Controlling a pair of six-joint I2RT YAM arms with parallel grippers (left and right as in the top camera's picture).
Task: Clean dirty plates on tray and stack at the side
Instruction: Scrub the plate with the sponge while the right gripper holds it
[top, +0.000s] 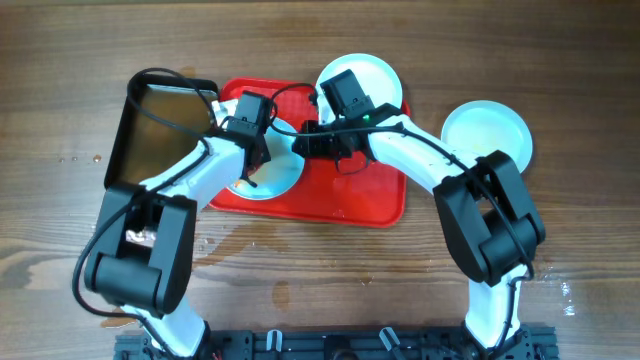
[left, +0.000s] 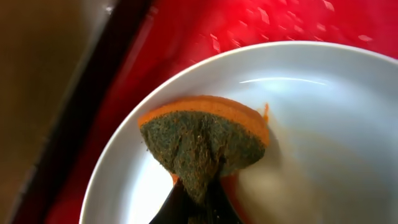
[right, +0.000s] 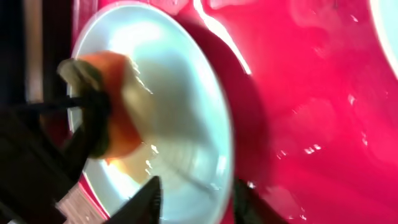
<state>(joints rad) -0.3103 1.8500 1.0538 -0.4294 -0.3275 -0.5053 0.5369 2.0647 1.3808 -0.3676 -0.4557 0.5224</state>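
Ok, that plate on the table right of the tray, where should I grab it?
Pinch the rim of the plate, probably the edge facing the tray, coming from above: it lies flat on the table, so only the rim offers a hold.

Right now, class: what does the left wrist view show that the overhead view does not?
Left wrist only: a green-and-orange sponge pressed on the plate. Overhead only: two more plates. Shared: that plate sitting on the red tray.
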